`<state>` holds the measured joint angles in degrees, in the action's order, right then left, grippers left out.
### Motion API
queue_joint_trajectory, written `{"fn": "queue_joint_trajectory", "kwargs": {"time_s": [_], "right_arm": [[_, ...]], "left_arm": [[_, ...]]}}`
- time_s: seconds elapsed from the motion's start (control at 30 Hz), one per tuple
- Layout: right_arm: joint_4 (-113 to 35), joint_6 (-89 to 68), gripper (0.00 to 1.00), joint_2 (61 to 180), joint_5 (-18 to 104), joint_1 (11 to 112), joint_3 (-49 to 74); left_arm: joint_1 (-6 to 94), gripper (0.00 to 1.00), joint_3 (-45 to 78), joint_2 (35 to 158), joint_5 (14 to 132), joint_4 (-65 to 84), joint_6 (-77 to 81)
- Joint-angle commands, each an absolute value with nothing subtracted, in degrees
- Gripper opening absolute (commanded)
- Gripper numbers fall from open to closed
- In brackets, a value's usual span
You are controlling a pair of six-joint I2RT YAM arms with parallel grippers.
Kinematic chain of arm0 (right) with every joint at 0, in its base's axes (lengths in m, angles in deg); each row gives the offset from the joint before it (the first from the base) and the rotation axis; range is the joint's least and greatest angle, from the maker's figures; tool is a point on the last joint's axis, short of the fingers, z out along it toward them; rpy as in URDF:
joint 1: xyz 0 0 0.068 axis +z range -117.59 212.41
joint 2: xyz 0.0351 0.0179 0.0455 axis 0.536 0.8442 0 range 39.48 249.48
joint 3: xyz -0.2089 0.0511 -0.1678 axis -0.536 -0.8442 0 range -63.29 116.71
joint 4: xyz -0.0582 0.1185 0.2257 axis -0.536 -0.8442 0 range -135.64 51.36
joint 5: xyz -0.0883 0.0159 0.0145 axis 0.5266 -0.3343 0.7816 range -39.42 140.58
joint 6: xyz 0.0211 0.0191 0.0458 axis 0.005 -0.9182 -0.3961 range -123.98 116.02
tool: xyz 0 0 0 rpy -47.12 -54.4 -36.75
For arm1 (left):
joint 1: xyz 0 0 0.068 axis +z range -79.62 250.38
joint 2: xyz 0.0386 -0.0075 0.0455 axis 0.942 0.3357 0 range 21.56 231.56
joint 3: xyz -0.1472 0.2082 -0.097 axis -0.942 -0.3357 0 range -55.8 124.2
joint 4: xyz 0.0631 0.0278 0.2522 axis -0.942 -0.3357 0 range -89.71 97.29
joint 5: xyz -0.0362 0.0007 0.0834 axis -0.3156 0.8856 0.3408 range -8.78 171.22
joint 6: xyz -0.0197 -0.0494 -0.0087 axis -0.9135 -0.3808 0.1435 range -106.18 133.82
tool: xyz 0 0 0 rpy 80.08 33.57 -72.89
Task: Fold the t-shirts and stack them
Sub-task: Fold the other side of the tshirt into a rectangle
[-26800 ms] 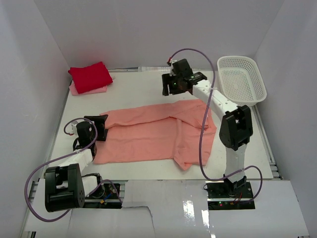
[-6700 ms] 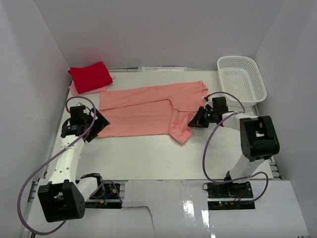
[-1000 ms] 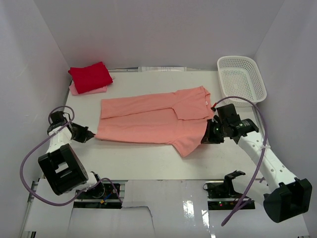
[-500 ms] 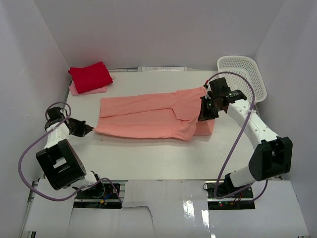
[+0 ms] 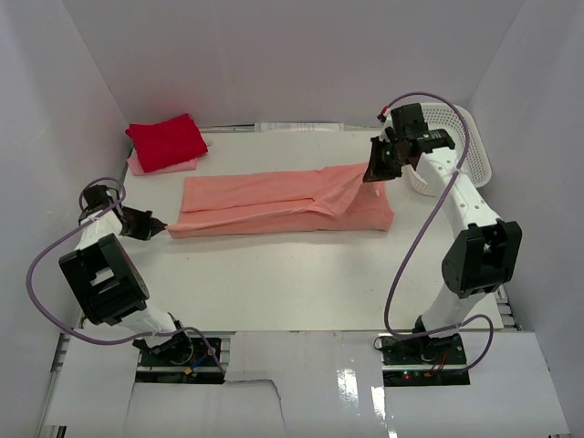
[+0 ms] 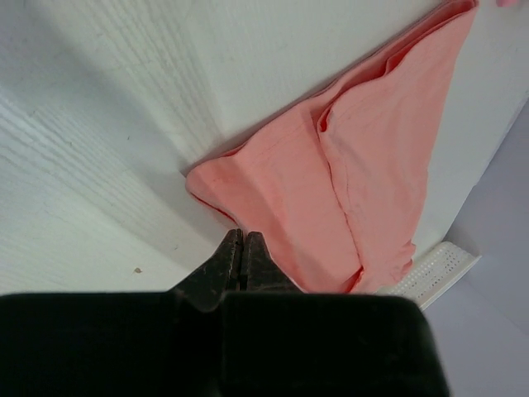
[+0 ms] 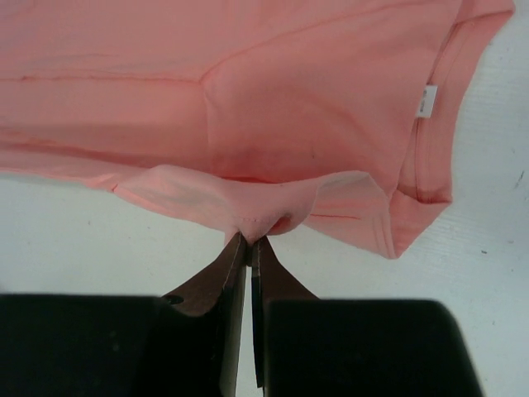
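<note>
You have three t-shirts here. The big salmon-pink t-shirt (image 5: 274, 201) lies in the middle of the table (image 5: 292, 274), pulled out long from left to right. The red t-shirt (image 5: 166, 141) is folded in the far left corner. It sits on top of the pale pink t-shirt (image 5: 187, 165), which only peeks out at its near edge.

There is one white basket (image 5: 481, 160) at the far right. Your right arm (image 5: 456, 196) reaches up in front of it and hides part of it.

You have two grippers, and both are pinched tight on the salmon-pink t-shirt. Your left gripper (image 5: 164, 227) holds the near left corner, low on the table. Your right gripper (image 5: 369, 176) holds a small bunch of cloth at the far right end, close to the basket. In the right wrist view that bunch hangs above the neck hole, and a little white tag (image 7: 426, 102) shows inside the collar.

Half a second ago your right gripper was nearer to you. Now it has gone farther away and carried the cloth with it. The flap that stuck out toward you a second ago is gone, and the shirt is a thinner strip. Your left gripper has stayed almost where it was.
</note>
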<state>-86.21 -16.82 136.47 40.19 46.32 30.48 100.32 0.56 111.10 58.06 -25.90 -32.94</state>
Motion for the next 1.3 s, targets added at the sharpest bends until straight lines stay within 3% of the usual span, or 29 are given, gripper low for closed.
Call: {"fn": "queue_joint_trajectory", "kwargs": {"time_s": [0.0,0.2,0.5,1.27], "right_arm": [[-87.7,-15.3,0.08,139.7,38.7,46.0,37.0],[-88.8,-15.4,0.08,145.0,38.3,45.7,43.0],[-88.1,-15.3,0.08,147.1,38.2,45.0,42.4],[-88.6,-16.3,0.08,150.0,38.3,39.3,44.0]], "left_arm": [[100.4,0.00,3.9,113.1,57.9,-23.7,-33.9],[97.0,0.00,9.1,116.6,58.3,-23.5,-33.5],[92.5,0.00,15.8,121.0,58.9,-24.4,-34.1],[92.2,0.00,22.6,125.6,60.7,-27.8,-33.7]]}}
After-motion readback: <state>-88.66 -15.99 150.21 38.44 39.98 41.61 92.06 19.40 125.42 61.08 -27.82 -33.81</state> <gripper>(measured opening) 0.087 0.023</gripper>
